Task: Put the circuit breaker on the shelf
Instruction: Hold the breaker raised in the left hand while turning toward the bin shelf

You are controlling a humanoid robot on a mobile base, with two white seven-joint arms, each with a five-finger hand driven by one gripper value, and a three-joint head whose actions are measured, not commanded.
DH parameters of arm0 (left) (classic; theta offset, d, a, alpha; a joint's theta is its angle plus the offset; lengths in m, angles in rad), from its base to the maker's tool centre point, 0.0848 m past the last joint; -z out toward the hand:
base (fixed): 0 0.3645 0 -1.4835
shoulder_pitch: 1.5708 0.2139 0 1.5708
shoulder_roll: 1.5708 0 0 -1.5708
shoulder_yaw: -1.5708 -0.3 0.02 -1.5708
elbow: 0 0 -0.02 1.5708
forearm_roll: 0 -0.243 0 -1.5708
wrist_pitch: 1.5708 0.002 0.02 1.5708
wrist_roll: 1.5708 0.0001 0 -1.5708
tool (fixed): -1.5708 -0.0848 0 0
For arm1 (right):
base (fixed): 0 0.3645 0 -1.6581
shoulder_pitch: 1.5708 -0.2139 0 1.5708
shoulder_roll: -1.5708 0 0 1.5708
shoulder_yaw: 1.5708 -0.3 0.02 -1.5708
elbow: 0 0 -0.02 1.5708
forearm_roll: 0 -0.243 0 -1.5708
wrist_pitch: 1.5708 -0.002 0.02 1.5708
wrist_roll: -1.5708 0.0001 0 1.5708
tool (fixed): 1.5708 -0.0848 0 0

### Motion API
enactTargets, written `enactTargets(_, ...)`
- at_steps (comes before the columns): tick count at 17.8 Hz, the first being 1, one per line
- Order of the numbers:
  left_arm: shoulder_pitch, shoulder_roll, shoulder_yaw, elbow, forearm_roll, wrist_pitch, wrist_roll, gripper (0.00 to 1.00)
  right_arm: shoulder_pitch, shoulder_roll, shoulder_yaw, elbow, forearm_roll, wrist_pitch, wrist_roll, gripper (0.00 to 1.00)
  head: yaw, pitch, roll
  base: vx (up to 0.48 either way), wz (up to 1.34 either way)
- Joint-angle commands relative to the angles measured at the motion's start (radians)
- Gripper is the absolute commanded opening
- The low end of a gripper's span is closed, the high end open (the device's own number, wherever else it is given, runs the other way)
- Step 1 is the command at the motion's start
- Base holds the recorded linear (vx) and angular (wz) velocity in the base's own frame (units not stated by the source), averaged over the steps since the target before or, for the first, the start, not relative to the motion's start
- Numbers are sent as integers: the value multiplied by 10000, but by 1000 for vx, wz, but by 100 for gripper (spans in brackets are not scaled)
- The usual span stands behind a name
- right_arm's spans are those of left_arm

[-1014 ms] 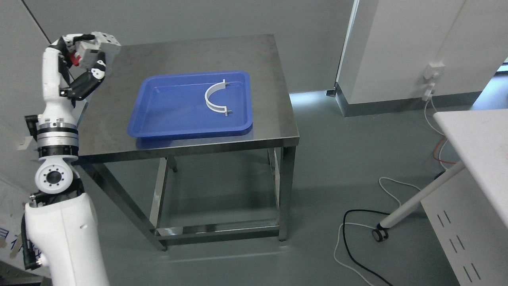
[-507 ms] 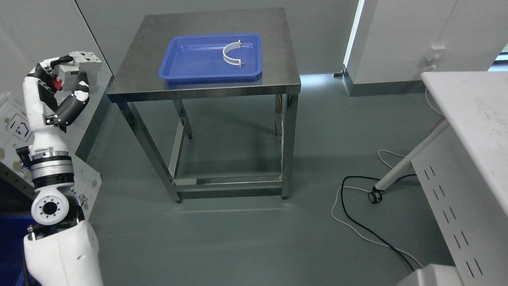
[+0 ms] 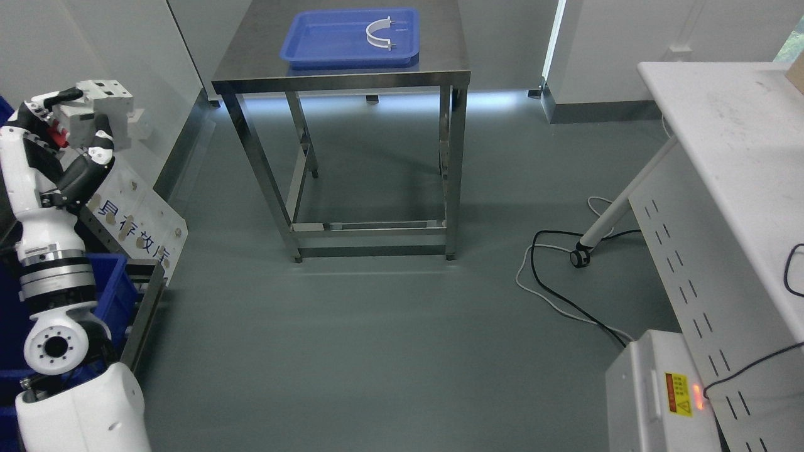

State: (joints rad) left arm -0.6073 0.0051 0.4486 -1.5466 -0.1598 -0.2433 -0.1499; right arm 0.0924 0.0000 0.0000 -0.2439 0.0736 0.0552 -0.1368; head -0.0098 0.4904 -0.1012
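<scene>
- 1 view only, from the robot's head, looking steeply down and forward across the grey floor (image 3: 377, 351).
- The steel-topped metal table (image 3: 342, 78) stands far off at the top edge.
- The white left arm (image 3: 47, 251) rises close by at the left.

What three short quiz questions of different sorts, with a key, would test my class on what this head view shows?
1. True or false: the left hand is empty.
2. Multiple choice: the white curved part lies
A) on the floor
B) in the blue tray
C) on the white table
3. Short answer: what does the blue tray rest on?

Key
1. False. Its fingers are closed on the grey circuit breaker, held up at the picture's left.
2. B.
3. The steel table, at the top of the picture.
</scene>
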Motion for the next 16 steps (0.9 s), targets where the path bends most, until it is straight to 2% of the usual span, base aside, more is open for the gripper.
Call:
enactTargets(1, -200, 124, 177, -809, 49, 40, -4, 7, -4, -175, 199, 0, 0, 245, 3, 100, 0, 0, 0, -450, 44)
enactTargets(4, -783, 124, 192, -855, 49, 346, -4, 7, -4, -175, 199, 0, 0, 245, 18, 100, 0, 0, 0, -369, 204)
enactTargets(8, -1397, 124, 101, -871, 49, 453, 11, 7, -4, -175, 199, 0, 0, 245, 18, 100, 0, 0, 0, -224, 709)
enactTargets(14, -2377, 124, 39, -855, 49, 913, 11, 7, -4, -175, 199, 0, 0, 245, 3, 100, 0, 0, 0, -41, 1215)
enactTargets(16, -2991, 124, -387, -810, -12, 1768, 27, 7, -4, -175, 199, 0, 0, 245, 3, 100, 0, 0, 0, 54, 1238)
